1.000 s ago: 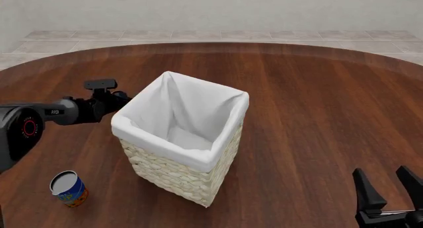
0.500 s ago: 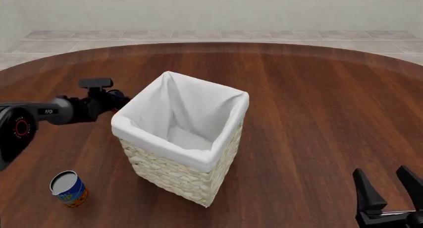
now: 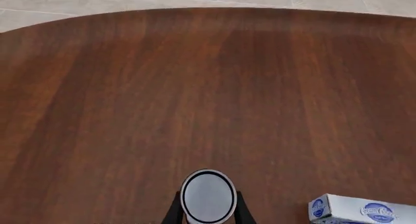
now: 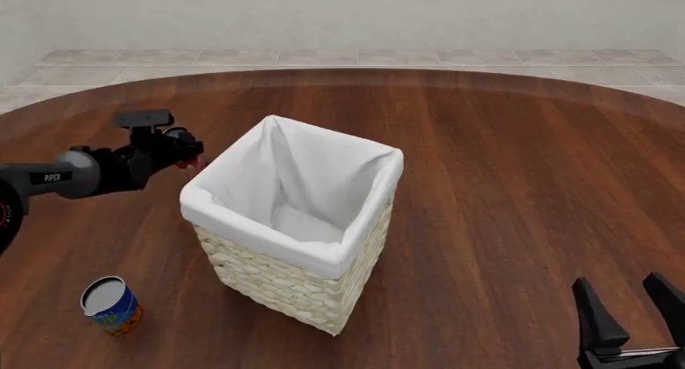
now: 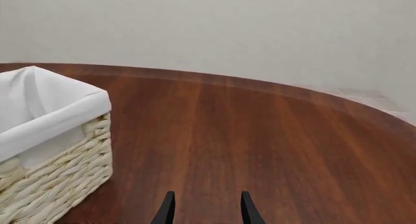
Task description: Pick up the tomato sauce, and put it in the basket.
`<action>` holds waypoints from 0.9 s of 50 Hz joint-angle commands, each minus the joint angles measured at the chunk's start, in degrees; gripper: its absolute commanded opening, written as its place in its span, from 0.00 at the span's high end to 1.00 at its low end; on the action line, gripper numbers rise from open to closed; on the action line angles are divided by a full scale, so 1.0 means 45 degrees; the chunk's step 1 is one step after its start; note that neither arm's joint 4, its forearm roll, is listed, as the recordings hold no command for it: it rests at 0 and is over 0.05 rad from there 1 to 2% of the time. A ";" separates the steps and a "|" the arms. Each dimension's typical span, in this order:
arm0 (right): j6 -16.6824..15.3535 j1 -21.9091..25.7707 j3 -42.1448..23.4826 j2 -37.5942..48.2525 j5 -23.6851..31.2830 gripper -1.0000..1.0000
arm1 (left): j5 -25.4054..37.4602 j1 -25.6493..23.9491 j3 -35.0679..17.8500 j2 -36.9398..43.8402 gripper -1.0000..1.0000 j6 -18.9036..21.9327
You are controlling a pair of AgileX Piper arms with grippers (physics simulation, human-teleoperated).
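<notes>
The tomato sauce shows its round metal top between the two dark fingers of my left gripper, which is shut on it. From the front only a red sliver of the tomato sauce is visible at my left gripper, just left of the basket's rim and above the table. The basket is a tall cream wicker one with a white liner, standing mid-table, and the basket also appears in the right wrist view. My right gripper hangs open and holds nothing at the near right.
A blue-and-orange can with a pale top stands near the front left. A blue-and-white box lies on the table beside the left gripper. The round wooden table ends at a tiled floor.
My left arm has moved up and to the left beside the basket, so a red bit of the can now shows. The right gripper has sunk slightly.
</notes>
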 commanded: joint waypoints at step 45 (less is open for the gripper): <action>-0.0232 0.0285 -0.0008 -0.0905 0.0710 0.00 | 0.1134 -0.1588 0.1718 -0.5275 1.00 0.0525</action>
